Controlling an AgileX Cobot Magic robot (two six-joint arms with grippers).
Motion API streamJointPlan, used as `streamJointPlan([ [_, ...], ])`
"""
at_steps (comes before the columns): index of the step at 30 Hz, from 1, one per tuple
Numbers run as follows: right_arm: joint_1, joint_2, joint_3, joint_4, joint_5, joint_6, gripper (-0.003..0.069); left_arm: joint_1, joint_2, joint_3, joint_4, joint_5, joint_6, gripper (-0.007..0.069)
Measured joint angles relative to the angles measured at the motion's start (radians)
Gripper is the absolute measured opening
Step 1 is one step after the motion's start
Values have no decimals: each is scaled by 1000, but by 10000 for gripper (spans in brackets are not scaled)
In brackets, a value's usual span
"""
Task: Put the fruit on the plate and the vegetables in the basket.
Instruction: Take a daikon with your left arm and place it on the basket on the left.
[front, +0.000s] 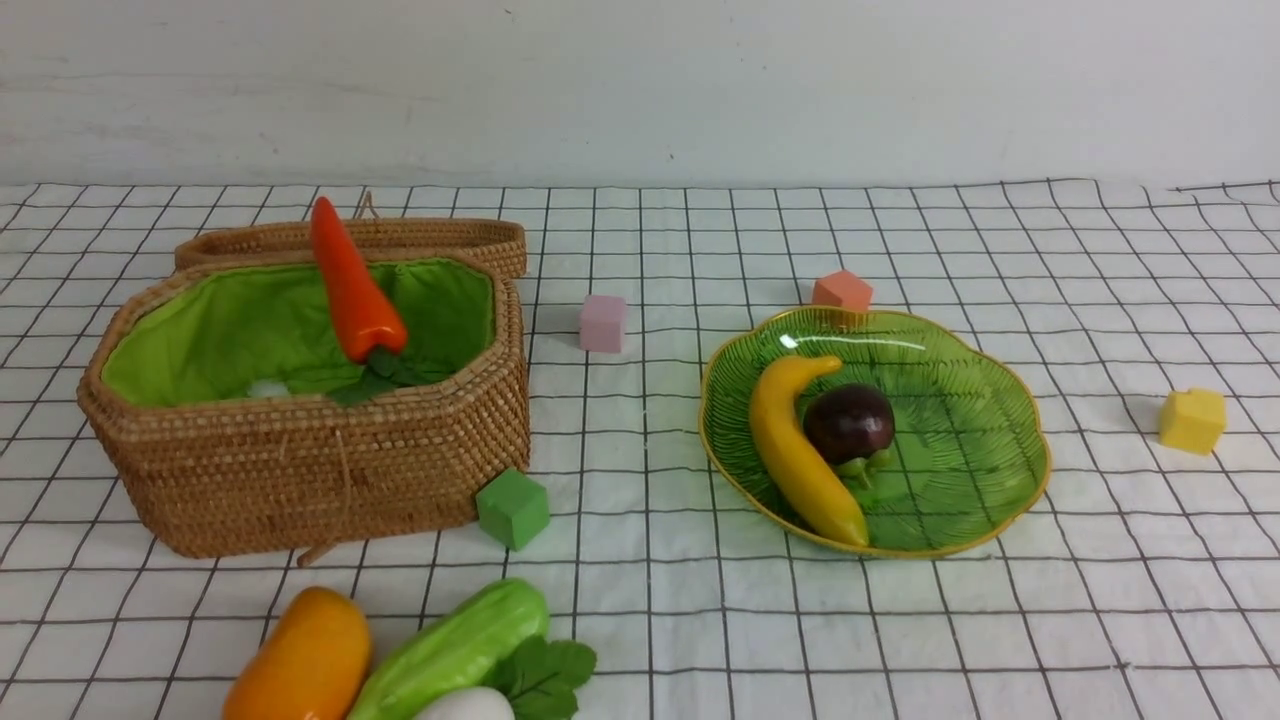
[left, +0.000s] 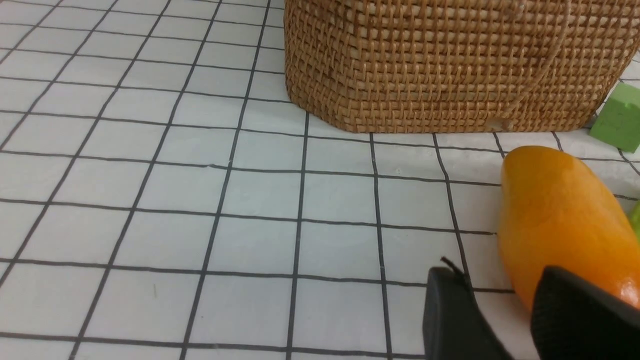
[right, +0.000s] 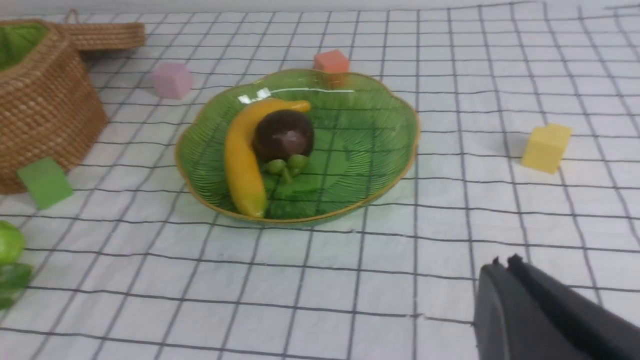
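At the far left, the large octagonal brown wicker basket (front: 300, 470) with bright green cloth lining stands open on the white, black-gridded cloth covering the surface (front: 660, 620), its woven lid (front: 450, 240) lying just behind it. The orange-red toy carrot (front: 352, 285) leans inside, pointed tip up above the back rim, green top down in the lining. In front of the basket, at the near edge, the orange-yellow oval toy mango (front: 300, 660) lies on the cloth, with the light-green toy cucumber (front: 455, 650) close on its right and the white toy radish (front: 468, 706) with green leaves tucked against the cucumber. The left claw (left: 495, 275) sits low by the mango's near end with its black fingers apart and nothing clamped; whether one finger touches the fruit cannot be told. A small green cube (front: 512, 508) rests at the basket's front right corner, and a small pink cube (front: 602, 323) stands farther back. A small salmon-orange cube (front: 842, 291) sits just behind the wide translucent green glass plate (front: 960, 420) with its scalloped gold rim. On the plate's left half the long yellow toy banana (front: 800, 450) lies with the round dark-purple toy mangosteen (front: 848, 422) touching it. A small yellow cube (front: 1192, 420) stands well right of the plate. The right claw (right: 505, 265) hovers near the plate's front right, fingers pressed together, empty.
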Motion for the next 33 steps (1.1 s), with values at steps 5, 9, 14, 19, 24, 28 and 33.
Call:
streamJointPlan([
  [5,-124,-109,143,-60,-26,42,3,0,0,0,0,0,0,239],
  [9,-215,-187,268,-76,-82,50,3,0,0,0,0,-1,0,239],
  [14,-229,-189,394,-81,-166,51,10,0,0,0,0,-1,0,239],
  [19,-185,-191,409,-88,-223,52,15,0,0,0,0,0,0,239],
  [24,-73,-191,409,-88,-227,52,18,0,0,0,0,0,0,239],
  [28,-54,-191,409,-88,-227,52,20,0,0,0,0,0,0,239],
  [33,-52,-191,409,-88,-227,52,26,0,0,0,0,0,0,239],
])
